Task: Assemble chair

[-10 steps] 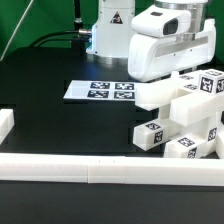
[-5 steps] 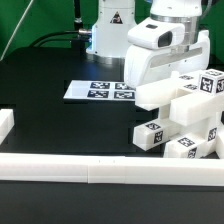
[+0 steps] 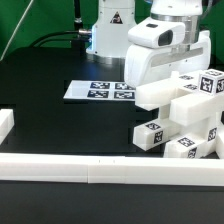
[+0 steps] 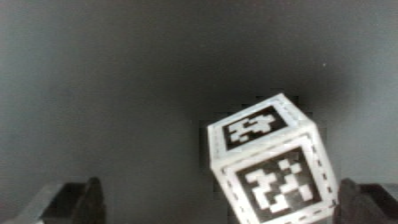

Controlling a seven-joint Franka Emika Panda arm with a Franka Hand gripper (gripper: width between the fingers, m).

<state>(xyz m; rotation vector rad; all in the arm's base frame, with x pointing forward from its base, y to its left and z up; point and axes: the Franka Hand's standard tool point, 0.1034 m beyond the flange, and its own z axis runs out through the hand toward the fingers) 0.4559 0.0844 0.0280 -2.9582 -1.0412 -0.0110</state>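
The chair's white plastic pieces [image 3: 190, 120], each with small black-and-white tags, lie piled at the exterior view's right. My gripper [image 3: 157, 80] hangs low over the table behind the pile, and the pieces hide its fingertips. In the wrist view, a white tagged block [image 4: 270, 160] stands tilted between my fingers, close to one finger [image 4: 381, 203] and far from the other [image 4: 71, 203]. My gripper [image 4: 224, 206] is open and wide, and it grips nothing.
The marker board [image 3: 103, 90] lies flat on the black table, to the exterior view's left of the gripper. A long white border bar [image 3: 100, 170] runs along the front, with a short one [image 3: 5, 125] at the left. The robot's base [image 3: 110, 30] stands behind.
The gripper has moved a little down behind the pile. It has held still for the last half second. The pieces have not moved.
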